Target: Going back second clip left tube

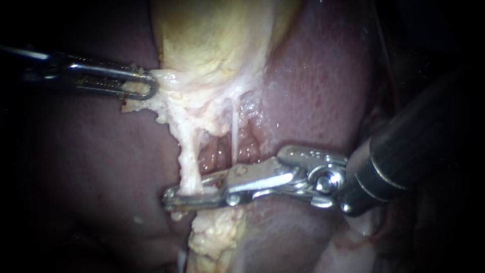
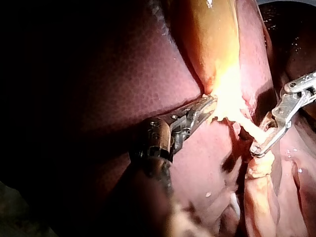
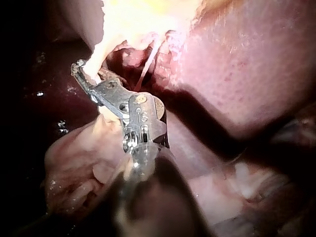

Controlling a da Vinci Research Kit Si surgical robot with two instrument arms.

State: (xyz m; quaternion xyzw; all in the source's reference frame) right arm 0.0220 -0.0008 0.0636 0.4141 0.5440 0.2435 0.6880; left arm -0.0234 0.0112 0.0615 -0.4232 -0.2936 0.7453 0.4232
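Liver (image 1: pixel 323 86): dark red-brown, wet and finely mottled, it fills the field and forms the bed under everything else; beyond it the surroundings fall into darkness. Gallbladder (image 1: pixel 212 35): yellow-tan sac at the far centre, lying on the liver and narrowing towards the near side into pale, stringy tissue. Right instrument (image 1: pixel 184 192): dark shaft entering from the right, bright metal wrist, and two long slim jaws reaching left across the liver; the jaws stand slightly apart, a narrow gap showing between them, with the left tube lying in that gap close to their tips. Left instrument (image 1: pixel 149 83): thin shaft entering from the far left, its looped jaws clamped on the pale fringe (image 1: pixel 172 81) at the gallbladder's left lower edge. Fatty lump (image 1: pixel 214 237): cream, crumbly, glistening, on the near side just beyond the right instrument's jaws. Left tube (image 1: pixel 188 162): a whitish-yellow cord, fairly thick and ragged, running from the fringe under the gallbladder down to the right instrument's jaws, where it crosses between them; whether a clip sits on it cannot be told. Right tube (image 1: pixel 235 131): a much thinner white strand, straight and taut, just right of the left tube, with raw pink tissue showing between the two.
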